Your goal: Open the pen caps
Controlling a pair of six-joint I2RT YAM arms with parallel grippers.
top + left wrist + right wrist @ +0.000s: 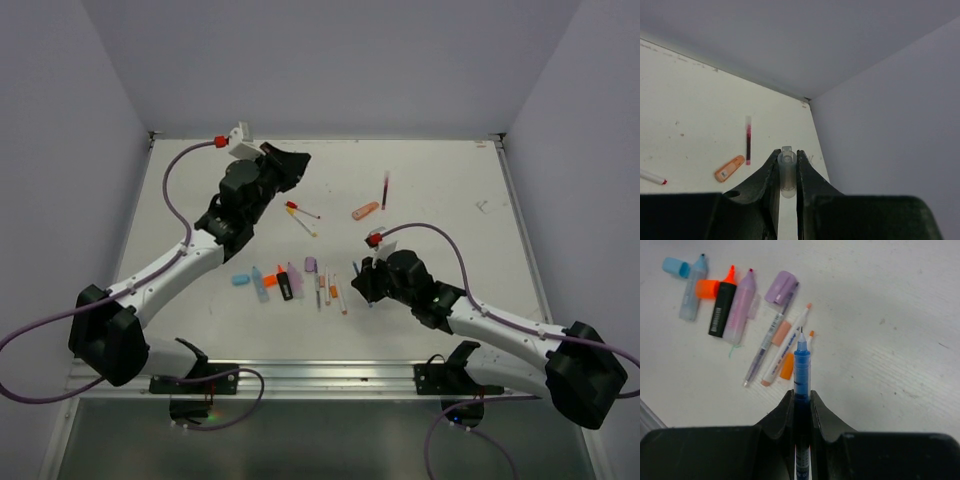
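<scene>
Two grips: left gripper (787, 154) pinches clear pen cap (786, 176); right gripper (801, 394) clamps uncapped blue pen (801, 359), nib pointing ahead.

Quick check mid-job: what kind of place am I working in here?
Likely a lab test cell rather than an office: a bare white table boxed in by plain walls, a metal mounting rail along its near edge, and pens laid out as test items.
</scene>
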